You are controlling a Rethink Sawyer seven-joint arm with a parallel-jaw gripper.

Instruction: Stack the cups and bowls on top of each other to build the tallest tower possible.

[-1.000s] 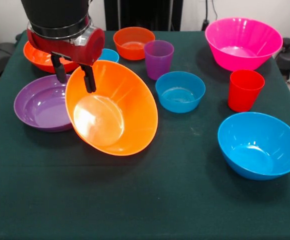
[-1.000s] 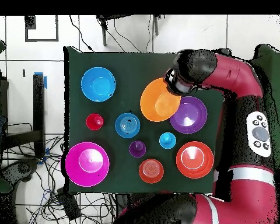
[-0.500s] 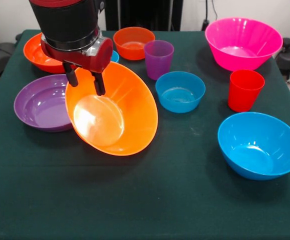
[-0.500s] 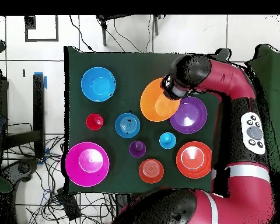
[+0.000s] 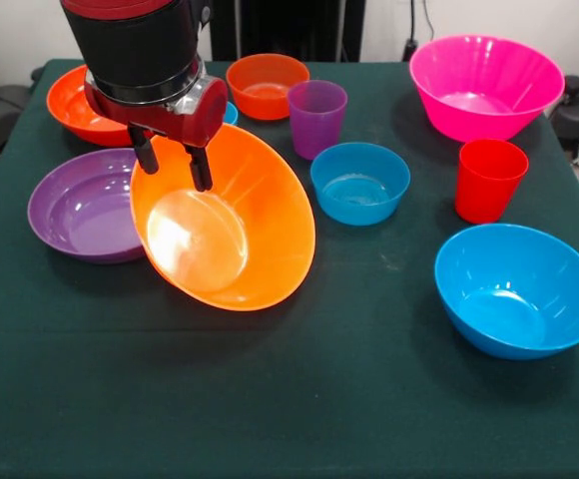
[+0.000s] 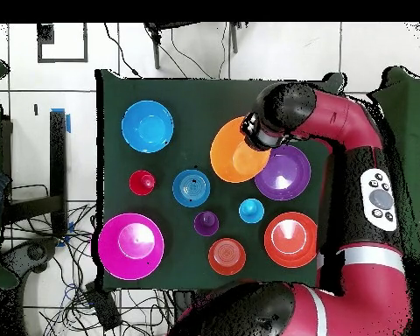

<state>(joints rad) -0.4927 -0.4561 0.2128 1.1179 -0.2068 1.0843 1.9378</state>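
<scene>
Here, in the front view, the gripper (image 5: 172, 166) is seen above the upper rim of the large orange bowl (image 5: 225, 225), which is tilted steeply, with its mouth turned toward the camera and its lower edge resting on the table (image 5: 270, 399). The two dark fingers are spread apart, both in front of the inner wall; whether either touches the plastic cannot be told. The bowl leans against the rim of the purple bowl (image 5: 80, 210). The red-orange shallow bowl (image 5: 75, 105), the small orange bowl (image 5: 265, 85), the purple cup (image 5: 316, 115), the small blue bowl (image 5: 359, 183), the red cup (image 5: 489, 178), the pink bowl (image 5: 484, 85) and the large blue bowl (image 5: 519, 289) are set singly about the cloth; only a sliver of a light blue piece (image 5: 229, 112) is shown behind the wrist.

In the overhead view, the gripper (image 6: 259, 138) is placed at the edge of the large orange bowl (image 6: 235, 150) where it overlaps the purple bowl (image 6: 285, 173). Nothing is stacked yet.

The step in hand is judged to be the setting of the tower's base. For the next move, the bowl is likely to need seating flat, clear of its neighbour, before another bowl is fetched.
</scene>
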